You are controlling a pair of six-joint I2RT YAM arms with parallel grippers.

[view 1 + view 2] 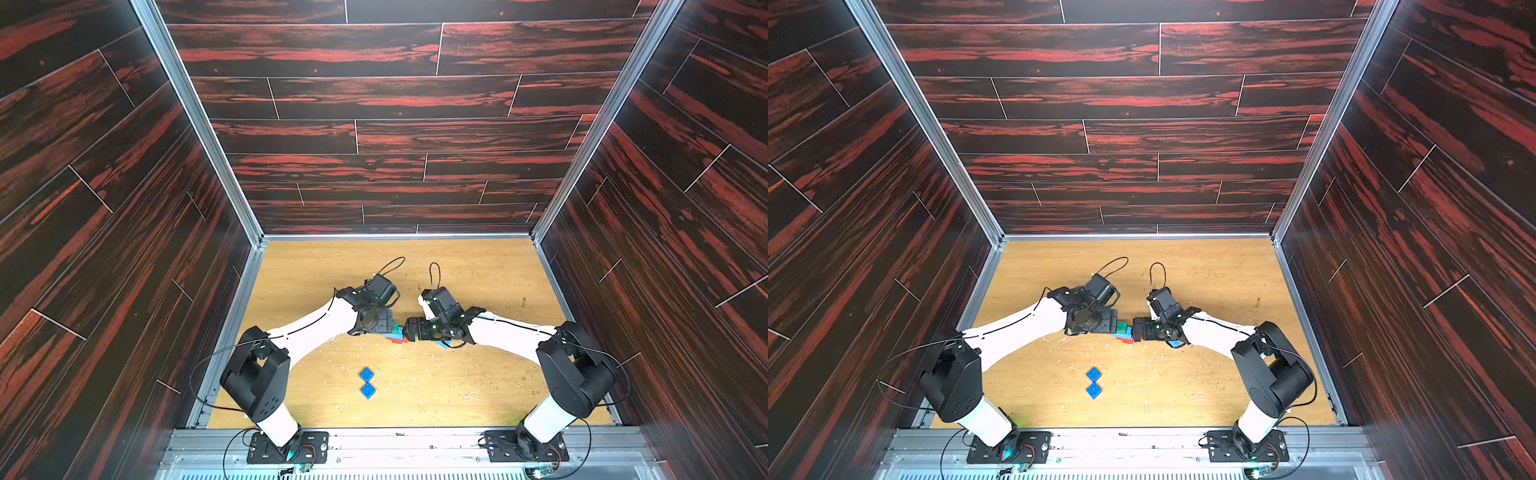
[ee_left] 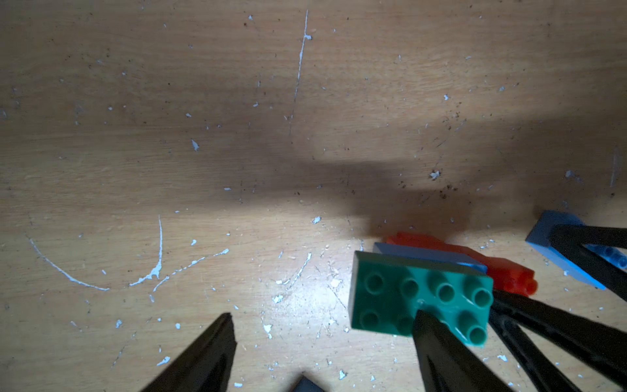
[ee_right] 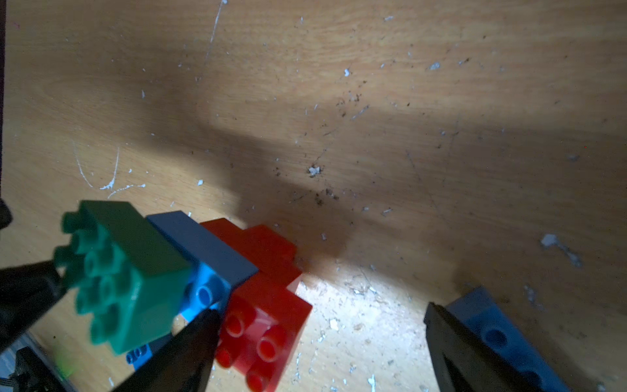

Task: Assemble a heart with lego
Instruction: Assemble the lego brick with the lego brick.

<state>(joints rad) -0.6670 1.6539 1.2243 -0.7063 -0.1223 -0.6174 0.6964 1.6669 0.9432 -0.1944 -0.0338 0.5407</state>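
Note:
A partly joined cluster of lego (image 1: 397,333) (image 1: 1124,331) lies mid-table between both grippers. It has a long green brick (image 2: 407,292) (image 3: 135,264), a light blue brick (image 3: 203,251) and red-orange bricks (image 3: 268,305) stepped beneath. My left gripper (image 2: 324,317) is open with bare table between its fingers; one fingertip (image 2: 424,325) overlaps the green brick. My right gripper (image 3: 317,314) is open, and the red-orange end of the cluster lies beside one of its fingers (image 3: 200,329). A loose light blue brick (image 3: 502,336) (image 1: 442,344) lies just outside the other finger.
Two square dark blue bricks (image 1: 366,374) (image 1: 368,391) lie corner to corner on the wooden table (image 1: 478,395), nearer the front edge. Both also show in a top view (image 1: 1094,373) (image 1: 1094,391). Dark wood-patterned walls enclose the table on three sides.

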